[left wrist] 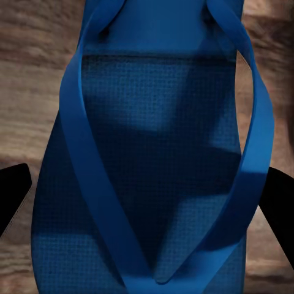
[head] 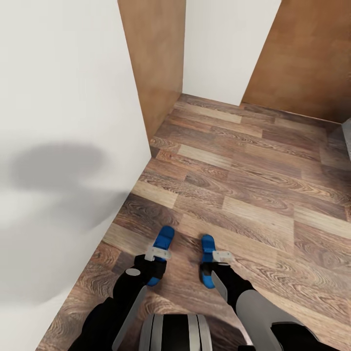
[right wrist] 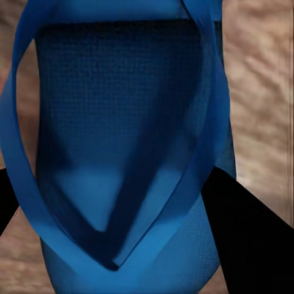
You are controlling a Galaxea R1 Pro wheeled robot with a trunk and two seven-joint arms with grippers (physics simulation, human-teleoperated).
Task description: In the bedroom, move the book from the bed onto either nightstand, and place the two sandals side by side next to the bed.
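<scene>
Wood-plank floor (head: 253, 195) runs between white walls, one wall (head: 58, 122) close on the left. Nearest, the left tool (head: 155, 265) grips the left sandal (head: 162, 246), black fingers (left wrist: 13, 190) on both its edges. Just right, the right tool (head: 213, 267) likewise clamps the right sandal (head: 208, 258). Both sandals point away, a little apart. Farther off stand brown wood panels (head: 161, 58).
</scene>
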